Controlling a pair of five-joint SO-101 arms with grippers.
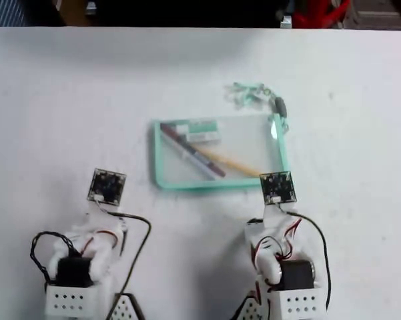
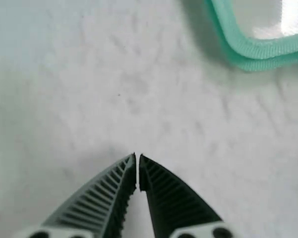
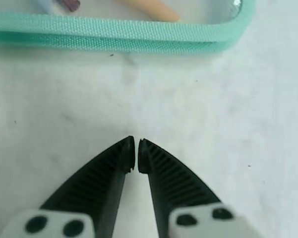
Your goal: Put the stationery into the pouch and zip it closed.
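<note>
A clear pouch with a teal rim [image 1: 159, 155] lies flat in the middle of the table. Inside it are a dark red pen [image 1: 187, 148], a yellow pencil [image 1: 232, 164] and a white-and-green eraser [image 1: 201, 133]. A pale green charm [image 1: 248, 93] and a dark zipper pull [image 1: 278, 105] sit at its far right corner. My left gripper [image 2: 137, 159] is shut and empty over bare table, with the pouch's corner [image 2: 250, 49] ahead. My right gripper [image 3: 136, 145] is shut and empty just short of the pouch's near edge [image 3: 114, 37], where the pencil [image 3: 151, 7] shows behind it.
Both arms sit at the near edge of the table, the left arm [image 1: 80, 267] and the right arm [image 1: 283, 267]. White tabletop stretches wide around the pouch. Dark clutter lies beyond the far edge [image 1: 187, 27].
</note>
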